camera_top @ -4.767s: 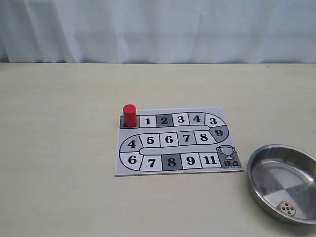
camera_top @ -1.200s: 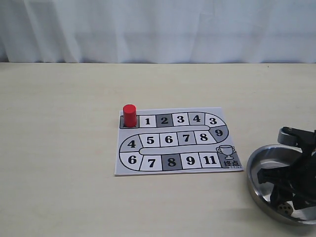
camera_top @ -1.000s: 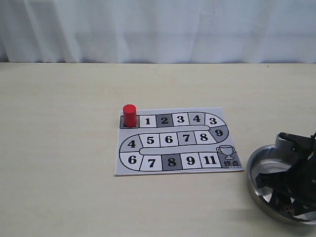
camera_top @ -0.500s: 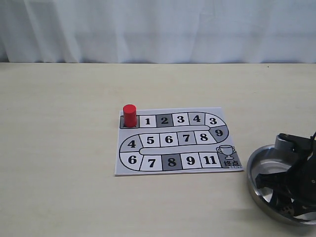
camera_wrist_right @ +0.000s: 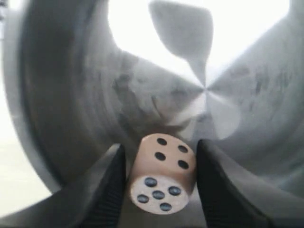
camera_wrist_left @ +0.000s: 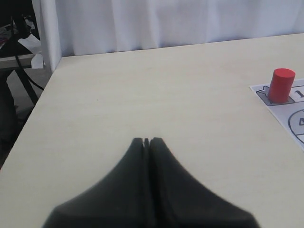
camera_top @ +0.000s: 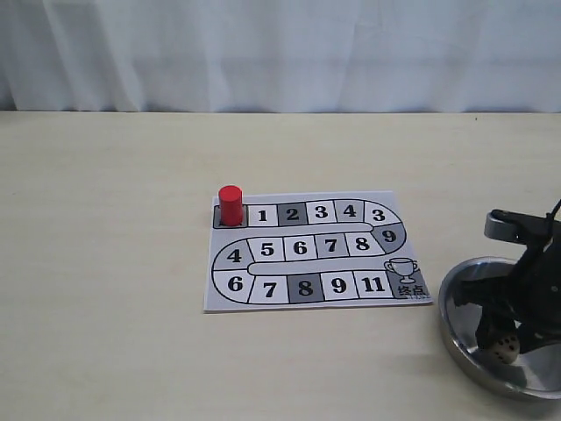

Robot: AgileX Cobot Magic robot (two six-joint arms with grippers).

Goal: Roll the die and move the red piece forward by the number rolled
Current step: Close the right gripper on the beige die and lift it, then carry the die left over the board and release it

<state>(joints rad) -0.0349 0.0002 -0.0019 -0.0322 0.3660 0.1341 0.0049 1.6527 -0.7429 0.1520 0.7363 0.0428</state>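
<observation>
The die (camera_top: 503, 350) is a pale tan cube with dark pips, held between the fingers of my right gripper (camera_top: 505, 342) over the steel bowl (camera_top: 454, 294) at the front right. In the right wrist view the right gripper (camera_wrist_right: 160, 159) is shut on the die (camera_wrist_right: 162, 178), with a finger pressed on each side. The red piece (camera_top: 230, 205) stands upright on the start square at the upper left corner of the game board (camera_top: 263, 303). My left gripper (camera_wrist_left: 147, 140) is shut and empty over bare table, with the red piece (camera_wrist_left: 281, 85) some way off.
The paper board has numbered squares winding to a trophy square near the bowl. The bowl's inner wall (camera_wrist_right: 61, 95) surrounds the right gripper. A white curtain hangs behind the table. In the left wrist view the table's edge (camera_wrist_left: 45, 90) and a dark stand beyond it show.
My right gripper has risen a little inside the bowl, and the die now shows clearly between its fingers. The red piece and the left gripper have not moved.
</observation>
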